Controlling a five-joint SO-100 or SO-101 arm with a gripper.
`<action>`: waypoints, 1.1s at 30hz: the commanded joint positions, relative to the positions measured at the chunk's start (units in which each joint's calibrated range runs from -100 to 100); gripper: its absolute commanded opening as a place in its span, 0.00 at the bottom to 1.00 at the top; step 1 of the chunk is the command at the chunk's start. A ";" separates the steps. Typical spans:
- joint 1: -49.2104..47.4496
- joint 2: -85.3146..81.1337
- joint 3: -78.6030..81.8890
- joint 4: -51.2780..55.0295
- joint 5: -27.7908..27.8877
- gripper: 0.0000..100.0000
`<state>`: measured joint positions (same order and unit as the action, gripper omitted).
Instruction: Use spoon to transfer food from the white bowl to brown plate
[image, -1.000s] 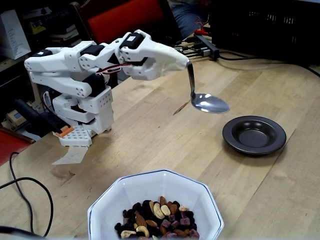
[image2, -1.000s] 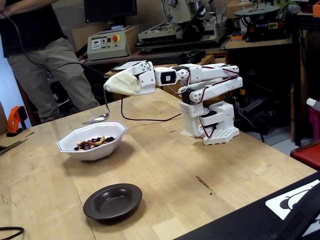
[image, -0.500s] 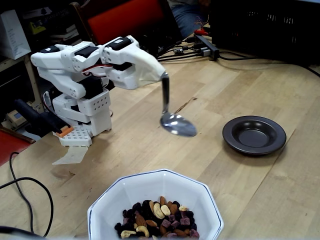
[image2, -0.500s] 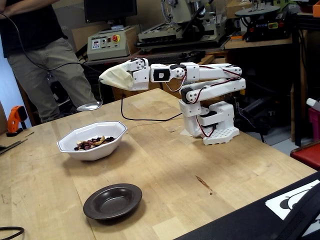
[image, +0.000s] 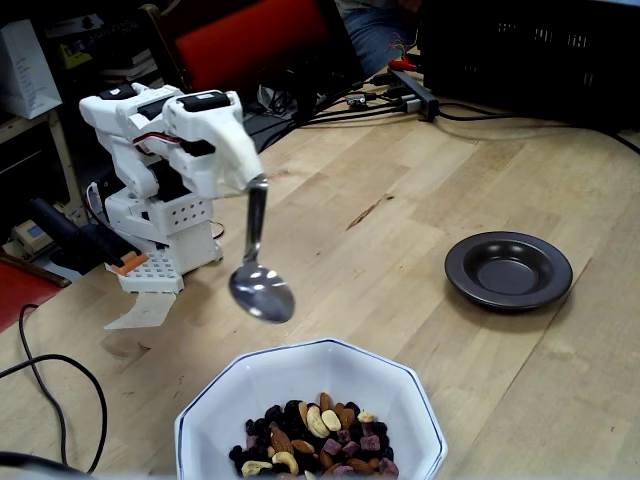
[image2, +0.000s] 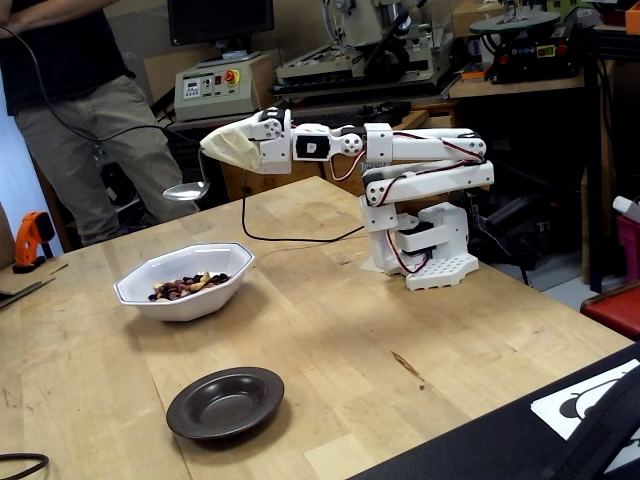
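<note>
In a fixed view, the spoon (image: 258, 268) is pinched by the jaws (image: 255, 182), handle hanging downward, its empty scoop raised beyond the bowl's (image: 225, 405) far rim; the food (image: 318, 442) lies inside.

In another fixed view, the plate (image2: 224, 402) sits empty near the surface's (image2: 330, 330) front edge.

We count one shiny silver metal tablespoon (image: 260, 289), one large white octagonal ceramic bowl (image: 262, 380) holding one heap of mixed nuts and raisins (image: 315, 434), pieces too many to count, one small round dark brown plate (image: 508, 270), one white robot arm (image2: 400, 180).
</note>
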<state>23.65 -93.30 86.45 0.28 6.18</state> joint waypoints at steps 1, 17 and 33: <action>5.54 0.23 -3.79 -1.23 0.20 0.04; 6.35 0.23 9.57 -1.86 0.24 0.04; 6.35 -0.45 8.07 -1.23 0.24 0.04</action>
<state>27.37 -93.22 96.80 -0.20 6.18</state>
